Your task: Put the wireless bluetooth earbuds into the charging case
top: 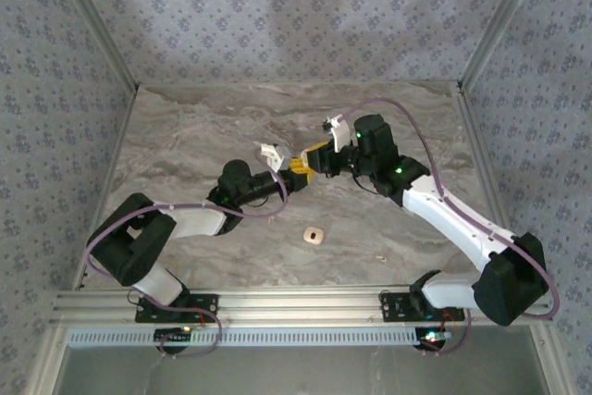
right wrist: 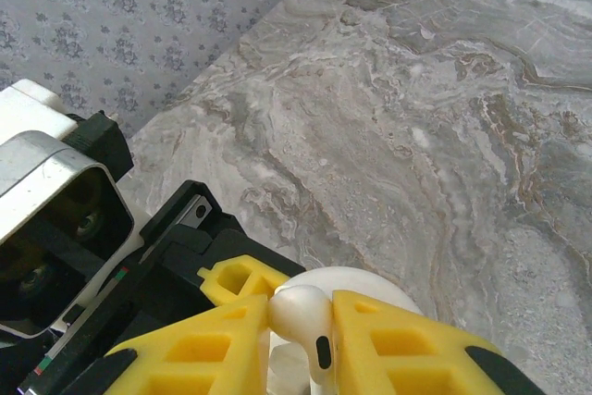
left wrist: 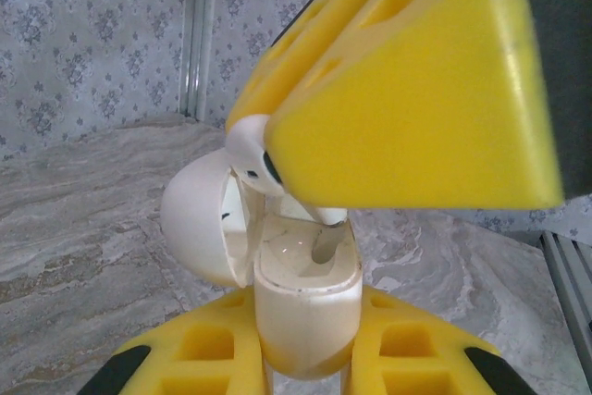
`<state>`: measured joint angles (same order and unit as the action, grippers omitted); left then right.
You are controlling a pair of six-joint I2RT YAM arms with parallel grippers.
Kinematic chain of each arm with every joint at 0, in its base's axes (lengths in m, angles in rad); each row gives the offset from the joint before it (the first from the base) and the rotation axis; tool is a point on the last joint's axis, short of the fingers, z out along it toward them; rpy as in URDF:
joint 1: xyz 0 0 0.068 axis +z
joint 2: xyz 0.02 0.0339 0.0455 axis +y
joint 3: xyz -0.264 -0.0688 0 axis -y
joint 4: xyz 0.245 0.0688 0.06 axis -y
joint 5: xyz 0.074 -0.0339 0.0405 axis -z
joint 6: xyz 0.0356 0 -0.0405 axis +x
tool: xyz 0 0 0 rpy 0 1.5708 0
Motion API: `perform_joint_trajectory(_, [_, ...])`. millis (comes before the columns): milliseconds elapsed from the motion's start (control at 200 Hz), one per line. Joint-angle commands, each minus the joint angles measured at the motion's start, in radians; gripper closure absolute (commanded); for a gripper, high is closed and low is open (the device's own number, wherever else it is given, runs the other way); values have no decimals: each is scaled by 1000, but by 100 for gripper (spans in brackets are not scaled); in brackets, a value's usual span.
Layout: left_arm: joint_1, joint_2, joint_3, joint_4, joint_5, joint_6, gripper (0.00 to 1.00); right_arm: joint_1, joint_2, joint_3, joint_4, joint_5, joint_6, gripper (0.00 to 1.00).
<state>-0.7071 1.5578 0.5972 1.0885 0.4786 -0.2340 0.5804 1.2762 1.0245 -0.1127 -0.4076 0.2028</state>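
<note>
My right gripper (right wrist: 303, 308) is pinched narrow on one earbud (right wrist: 313, 330), head between the pads (right wrist: 388, 339) and stem pointing down so it can slide straight into its socket. Just beneath, my left gripper (left wrist: 310, 353) is clamped on the case (left wrist: 305, 298), holding it upright over the table (left wrist: 74, 228) with the lid (left wrist: 194, 219) swung back out of the way. The stem tip looks to be at the socket mouth; I judge it not yet seated.

Left gripper (top: 294, 176) and right gripper (top: 313, 156) stood tip to tip, blocking mid-table (top: 185, 136). Tan square (top: 314, 236) lay at their 6 o'clock. Open marble lay toward 12 and 9.
</note>
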Motion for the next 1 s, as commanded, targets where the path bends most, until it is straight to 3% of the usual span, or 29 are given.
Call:
perform_joint_trajectory(0, [2,-19,42,104,12,-13,90,-2,-22,-23,17,15,23,74])
perform_joint_trajectory(215, [1,-37,27,16,7,73,90,-37,-57,-19,-3,-11,51,74])
perform_joint_trajectory(530, [0,-131,-39,-217,-21,277,90,-140,-91,-21,-297,-45,55,74])
perform_joint_trajectory(735, [-2,-200,-65,-351,-53,362,90,-166,29,-26,-512,11,99,75])
perform_joint_trajectory(994, [-2,-242,-88,-400,-77,389,90,-162,218,-67,-515,123,185,74])
